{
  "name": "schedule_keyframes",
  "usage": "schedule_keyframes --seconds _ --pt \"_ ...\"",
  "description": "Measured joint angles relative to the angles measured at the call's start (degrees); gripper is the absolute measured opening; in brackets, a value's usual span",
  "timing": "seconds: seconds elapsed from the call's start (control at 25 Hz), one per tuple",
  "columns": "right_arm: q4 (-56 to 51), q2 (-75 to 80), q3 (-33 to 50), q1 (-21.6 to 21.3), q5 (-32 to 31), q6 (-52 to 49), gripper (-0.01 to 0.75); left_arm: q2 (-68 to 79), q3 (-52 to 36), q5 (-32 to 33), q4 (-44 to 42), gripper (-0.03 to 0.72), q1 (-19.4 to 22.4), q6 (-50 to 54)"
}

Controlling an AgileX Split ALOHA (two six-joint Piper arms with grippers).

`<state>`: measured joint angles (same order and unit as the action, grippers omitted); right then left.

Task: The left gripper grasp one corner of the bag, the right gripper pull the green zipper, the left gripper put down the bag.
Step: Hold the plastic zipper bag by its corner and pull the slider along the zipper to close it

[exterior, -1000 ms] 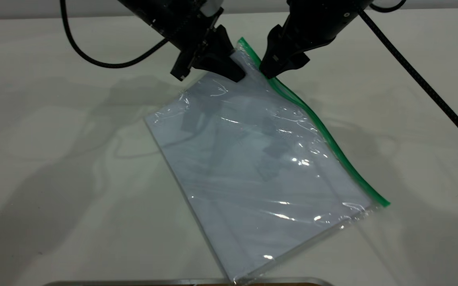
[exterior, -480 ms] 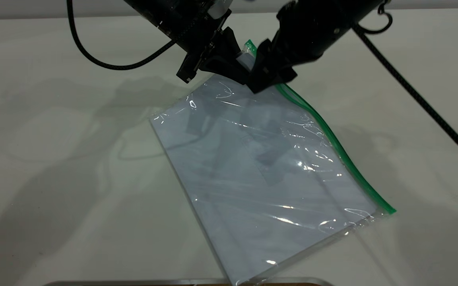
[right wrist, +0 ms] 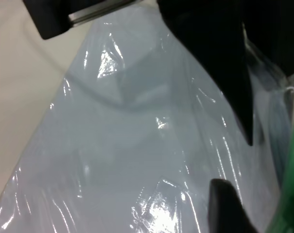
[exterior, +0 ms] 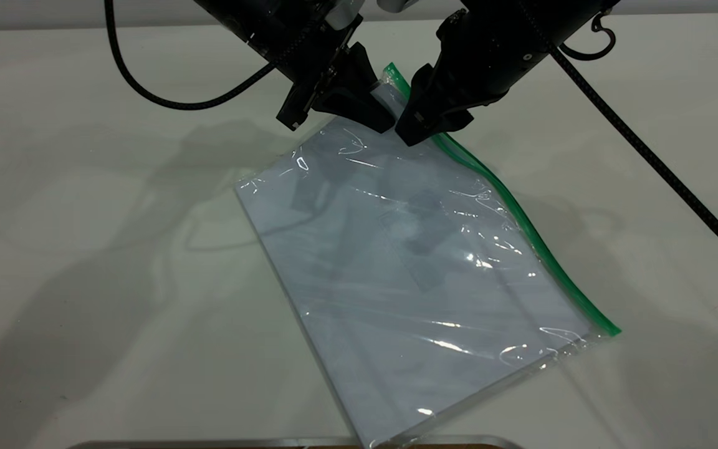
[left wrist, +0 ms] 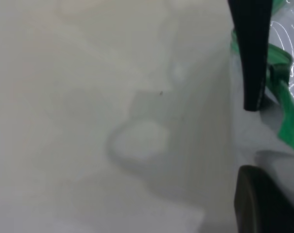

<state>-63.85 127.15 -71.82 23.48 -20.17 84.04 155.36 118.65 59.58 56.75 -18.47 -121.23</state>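
The bag is a clear pouch with white sheets inside. It lies slanted on the white table with its far corner lifted. The green zipper runs along its right edge; the slider tab is hidden. My left gripper is shut on the lifted far corner. In the left wrist view my left gripper has the corner and the green strip between its fingers. My right gripper is open, jaws apart at the zipper just beside the left gripper. In the right wrist view my right gripper is over the bag, with the green strip beside it.
Black cables hang from the left arm and the right arm above the table. A metal-edged object lies along the table's front edge. Bare white table lies on both sides of the bag.
The left gripper has shifted slightly right with the bag's corner, and the bag has followed. The right gripper has moved down and slightly left across the zipper, then a little back.
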Motion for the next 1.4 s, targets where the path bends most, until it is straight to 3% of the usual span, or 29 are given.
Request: schedule_keyframes --seconds 0.24,0.48,1.08,1.4 --pt "0.0 0.0 0.0 -0.1 1.2 0.0 0.137 0.0 0.0 0.1 0.0 0.053 0.0 0.0" --pt "0.0 0.0 0.0 -0.1 1.5 0.0 0.037 0.0 0.0 0.1 0.0 0.053 0.0 0.0" --pt "1.0 0.0 -0.7 -0.2 1.7 -0.4 0.033 0.2 0.0 1.8 3.8 0.053 2.5 1.2" --pt "0.1 0.0 -0.9 -3.3 -0.5 -1.6 0.033 0.2 0.0 3.3 6.6 0.053 3.6 2.9"
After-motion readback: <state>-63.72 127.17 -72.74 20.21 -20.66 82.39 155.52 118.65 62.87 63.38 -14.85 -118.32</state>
